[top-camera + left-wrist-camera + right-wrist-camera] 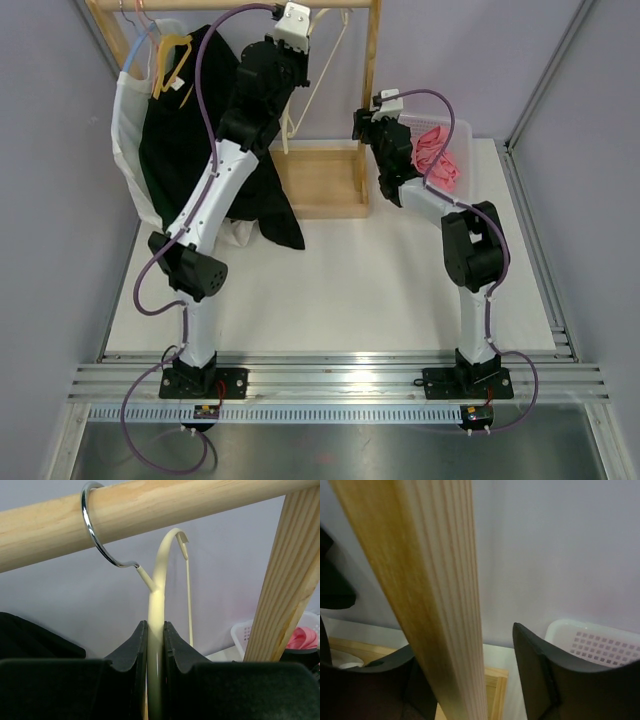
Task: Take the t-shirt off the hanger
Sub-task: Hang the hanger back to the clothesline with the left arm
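We see the left gripper [155, 632] pinched narrow on the cream hanger [158, 590], whose chrome hook [92, 525] rides the wooden rail [190, 505] at the top of the frame. The right gripper [465, 645] stands wide, straddling the upright post [420, 555]. In the top view's upper left, 1 black t-shirt [165, 150] hangs on a yellow hanger [176, 55]. At right, pink cloth [437, 155] lies in the white basket [466, 130].

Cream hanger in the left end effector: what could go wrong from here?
1. The left end effector clamps a cream hanger whose chrome hook is over the rod; a sideways pull could jam it.
2. The right end effector straddles the rack post; swinging could hit it.
3. That hanger looks bare; the black t-shirt hangs elsewhere.
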Motion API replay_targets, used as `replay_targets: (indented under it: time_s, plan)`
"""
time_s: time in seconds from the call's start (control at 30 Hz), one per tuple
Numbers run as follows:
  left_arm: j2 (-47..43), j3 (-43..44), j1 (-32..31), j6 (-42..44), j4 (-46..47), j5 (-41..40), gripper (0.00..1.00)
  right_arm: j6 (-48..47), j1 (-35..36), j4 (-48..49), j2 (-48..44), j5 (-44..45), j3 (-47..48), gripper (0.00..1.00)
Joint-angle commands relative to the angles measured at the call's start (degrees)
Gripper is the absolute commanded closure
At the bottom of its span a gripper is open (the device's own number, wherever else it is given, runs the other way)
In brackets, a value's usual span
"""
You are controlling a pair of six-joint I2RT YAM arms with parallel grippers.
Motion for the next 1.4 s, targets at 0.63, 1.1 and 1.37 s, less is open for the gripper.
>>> replay_targets:
  time_s: [0.63, 1.1, 1.37]
  plan:
    - [0.51, 3.11, -9.21, 12.16, 4.65, -5.11, 1.0, -2.8, 1.58, 7.67, -2.96, -2.15, -3.55, 0.83]
    - [1.83, 4.26, -10.0, 13.58, 4.73, -6.61, 0.85, -2.53, 2.37, 5.12, -4.89, -3.12, -4.6, 0.2]
    - [1.66, 4.6, -9.91, 11.38, 4.73, -4.76, 0.61, -3.23, 2.28, 5.65, -7.35, -3.12, -6.63, 0.17]
